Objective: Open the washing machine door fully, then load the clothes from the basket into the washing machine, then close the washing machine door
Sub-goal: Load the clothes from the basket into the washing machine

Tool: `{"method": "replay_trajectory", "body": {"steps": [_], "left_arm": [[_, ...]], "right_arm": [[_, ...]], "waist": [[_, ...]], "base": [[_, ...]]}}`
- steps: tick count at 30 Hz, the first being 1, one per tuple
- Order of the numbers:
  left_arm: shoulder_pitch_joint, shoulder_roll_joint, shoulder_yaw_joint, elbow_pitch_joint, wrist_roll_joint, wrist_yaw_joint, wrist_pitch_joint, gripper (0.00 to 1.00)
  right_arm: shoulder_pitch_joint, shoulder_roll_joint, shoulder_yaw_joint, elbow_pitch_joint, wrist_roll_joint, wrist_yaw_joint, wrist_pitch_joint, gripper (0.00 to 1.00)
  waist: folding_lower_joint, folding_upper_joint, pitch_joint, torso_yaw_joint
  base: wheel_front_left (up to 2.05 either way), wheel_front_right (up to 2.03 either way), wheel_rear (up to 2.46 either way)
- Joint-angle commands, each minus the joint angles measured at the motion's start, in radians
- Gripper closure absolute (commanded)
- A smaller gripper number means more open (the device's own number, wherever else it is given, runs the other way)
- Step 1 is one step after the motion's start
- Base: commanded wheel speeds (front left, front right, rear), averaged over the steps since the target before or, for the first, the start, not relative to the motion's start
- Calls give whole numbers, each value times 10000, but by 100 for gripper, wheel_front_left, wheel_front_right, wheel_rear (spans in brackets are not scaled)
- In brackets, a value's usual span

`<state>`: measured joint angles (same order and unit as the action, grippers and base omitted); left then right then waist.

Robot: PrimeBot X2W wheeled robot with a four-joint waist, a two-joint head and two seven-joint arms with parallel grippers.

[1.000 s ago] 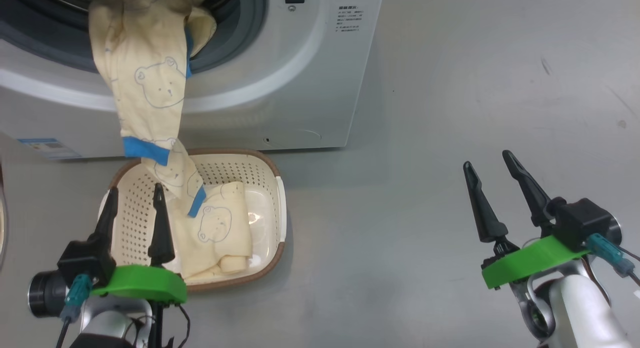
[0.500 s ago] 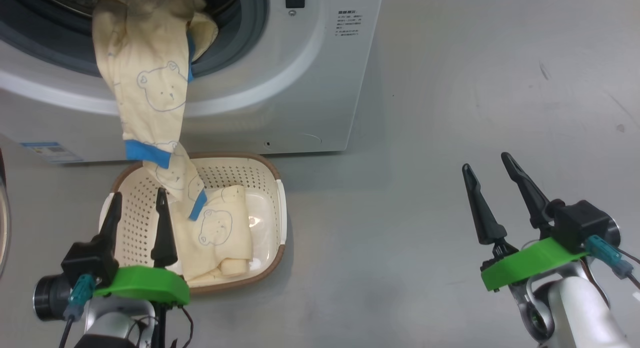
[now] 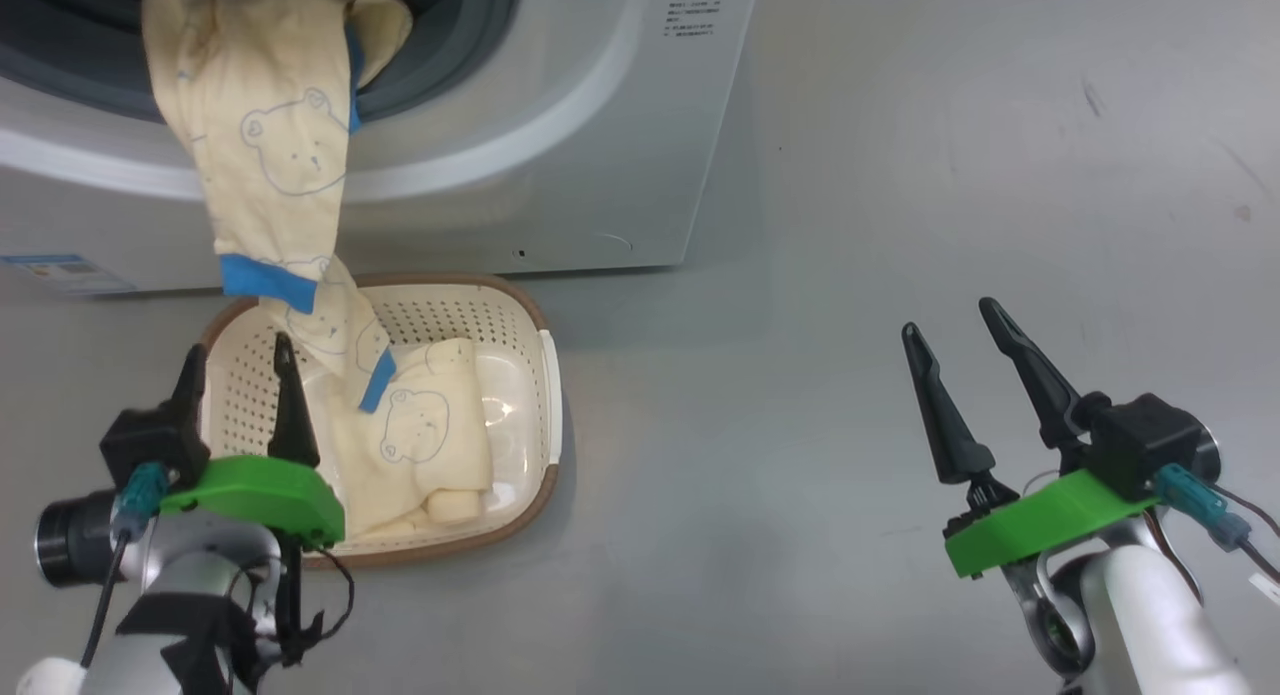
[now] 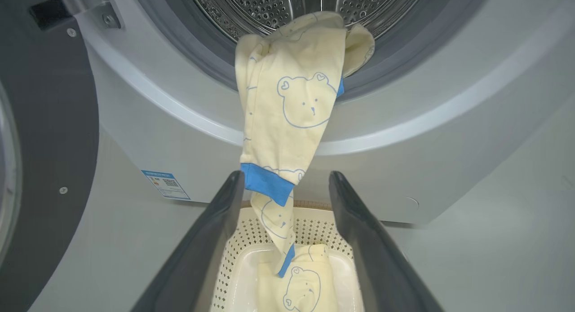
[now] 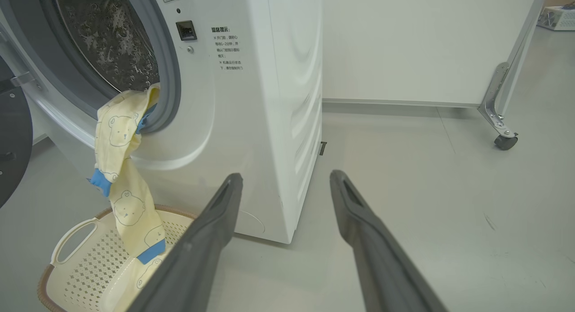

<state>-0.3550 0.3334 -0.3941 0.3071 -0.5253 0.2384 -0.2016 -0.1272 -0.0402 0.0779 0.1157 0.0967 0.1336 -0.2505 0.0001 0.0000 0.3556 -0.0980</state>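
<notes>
Two tools are in view, both with fingers spread wide and holding nothing. The left tool (image 3: 237,345) hangs over the near left part of the basket (image 3: 523,303), its fingers pointing toward the washing machine (image 3: 620,125). In the left wrist view, the hanging fabric lines up with the gap between the fingers of that tool (image 4: 286,173), but no contact is visible. The right tool (image 3: 948,317) stands well apart to the right, above bare grey floor (image 3: 850,225), beside the machine's right side panel.

The clothes (image 3: 290,155) lie in two places. An upper part is draped over the lip of the drum (image 4: 269,2) and the grey gasket (image 4: 179,38), and hangs down the white front. Its blue-trimmed lower end reaches into the basket, where more cream fabric lies folded. Whether this is one garment or two cannot be told.

The basket sits on the floor just in front of the machine, below the opening. The washing machine door (image 4: 45,123) stands swung open at the left, with its metal hinge (image 4: 90,4) exposed. A blue label sticker (image 4: 165,185) is fixed low on the machine's front.
</notes>
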Motion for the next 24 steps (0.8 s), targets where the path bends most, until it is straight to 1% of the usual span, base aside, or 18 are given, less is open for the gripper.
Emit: {"method": "replay_trajectory", "body": {"steps": [1,4,11,12,14,16,20,24], "left_arm": [[-596,311,319,32,-7,17,27,0],[-1139,346,311,605,0,-150,58,0],[-2459,416,331,2141,-162,-727,221,0],[-2459,416,331,2141,-162,-727,221,0],[-3223,520,409,3076,-283,-1049,302,0],[-3611,588,433,3484,-309,-1169,360,0],[-4354,752,484,4219,-299,-1283,423,0],[-4985,915,569,4969,-314,-1291,481,0]], "right_arm": [[-320,-100,267,-363,68,-29,-50,0],[-526,-100,399,-442,151,-29,-75,0],[-885,-100,626,-534,402,-29,-107,0],[-885,-100,626,-534,402,-29,-107,0],[-1101,-100,746,-650,554,-29,-109,0],[-1229,-100,797,-688,633,-29,-110,0],[-1530,-100,889,-755,800,-29,-111,0],[-1728,-100,975,-758,924,-29,-111,0]], "waist": [[-1,0,237,-149],[-1,0,542,-338],[-1,0,1342,-724],[-1,0,1342,-724],[-1,0,1855,-956],[-1,0,2136,-1070],[-1,0,2614,-1272],[-1,0,2920,-1411]], "base": [[0,0,0],[0,0,0],[0,0,0],[0,0,0],[0,0,0],[0,0,0],[0,0,0],[0,0,0]]}}
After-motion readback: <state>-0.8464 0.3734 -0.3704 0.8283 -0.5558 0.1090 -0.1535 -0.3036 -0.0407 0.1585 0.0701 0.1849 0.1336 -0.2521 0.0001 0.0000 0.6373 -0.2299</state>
